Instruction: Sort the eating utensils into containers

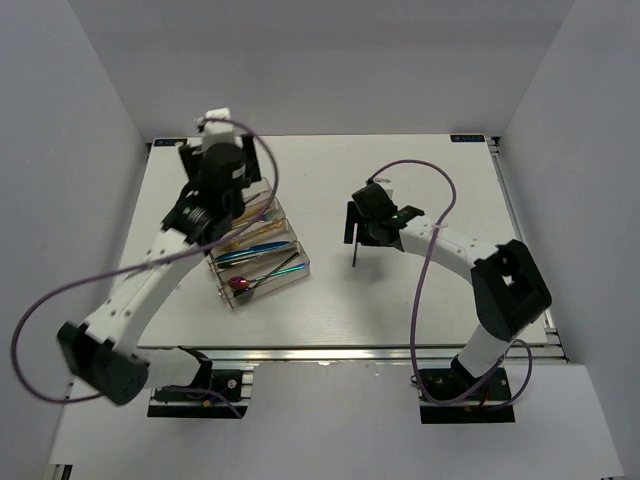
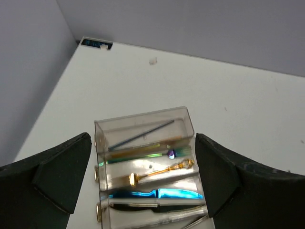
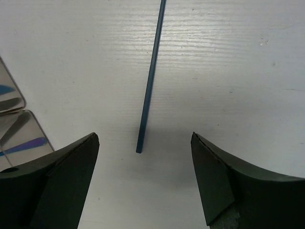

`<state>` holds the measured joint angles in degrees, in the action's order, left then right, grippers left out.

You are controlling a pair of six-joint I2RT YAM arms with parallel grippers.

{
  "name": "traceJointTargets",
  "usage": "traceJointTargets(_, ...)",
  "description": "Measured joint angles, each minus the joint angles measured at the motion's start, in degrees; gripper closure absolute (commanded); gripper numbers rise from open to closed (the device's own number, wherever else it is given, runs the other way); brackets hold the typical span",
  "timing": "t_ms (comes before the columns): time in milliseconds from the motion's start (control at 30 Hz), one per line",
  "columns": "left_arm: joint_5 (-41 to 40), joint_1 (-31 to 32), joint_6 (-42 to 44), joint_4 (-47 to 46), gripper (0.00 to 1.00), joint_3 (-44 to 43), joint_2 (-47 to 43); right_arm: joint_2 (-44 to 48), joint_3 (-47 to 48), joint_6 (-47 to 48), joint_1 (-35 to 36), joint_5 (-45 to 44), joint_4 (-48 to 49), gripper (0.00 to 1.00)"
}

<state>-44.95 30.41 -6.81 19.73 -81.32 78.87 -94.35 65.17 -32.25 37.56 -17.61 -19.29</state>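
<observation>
Right hand (image 3: 144, 143) wide open, empty; blue chopstick (image 3: 151, 76) end on table (image 3: 238, 71) between fingers (image 3: 57, 181). Left hand (image 2: 143, 140) open, empty, above tray (image 2: 188, 121).

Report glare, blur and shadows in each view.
Top external: even soft light, sharp, barely any shadows on the table. Left wrist: clear tray walls catch glare; left fingers dark, soft-edged. Right wrist: blue chopstick crisp; right fingers dark, slightly blurred.

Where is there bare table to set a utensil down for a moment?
Bare white table lies between the clear plastic organiser tray and the thin blue chopstick, and all along the near edge. Crowded: inside the tray, under the left gripper.
</observation>
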Motion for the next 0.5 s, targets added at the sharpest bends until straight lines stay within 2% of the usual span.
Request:
traceJointTargets(100,3.9,-0.5,-7.0,4.8,0.02,11.2,-13.4,-3.5,2.2,-0.6,1.0,-1.1,-1.6,0.40)
traceJointTargets(133,5.1,-0.5,-8.1,5.9,0.02,14.0,-16.8,-4.5,2.6,-0.8,1.2,-1.3,-1.9,0.49)
traceJointTargets(233,7.7,-0.5,-10.3,7.1,0.02,21.0,-24.7,-7.9,3.5,-1.7,1.9,-1.8,-2.7,0.55)
traceJointTargets(300,8.3,-0.5,-11.0,7.4,0.02,24.9,-27.4,-10.2,4.1,-2.2,2.3,-2.2,-3.5,0.56)
traceJointTargets(367,8.8,-0.5,-11.6,7.8,0.02,27.8,-28.0,-12.6,5.0,-2.8,2.6,-2.9,-4.3,0.62)
traceJointTargets(400,9.3,-0.5,-11.8,7.8,0.02,28.8,-27.8,-13.9,5.5,-3.3,2.7,-3.4,-5.0,0.69)
traceJointTargets(500,11.3,-0.5,-12.0,8.5,0.02,31.1,-25.9,-16.0,7.6,-4.4,3.0,-4.3,-5.4,0.77)
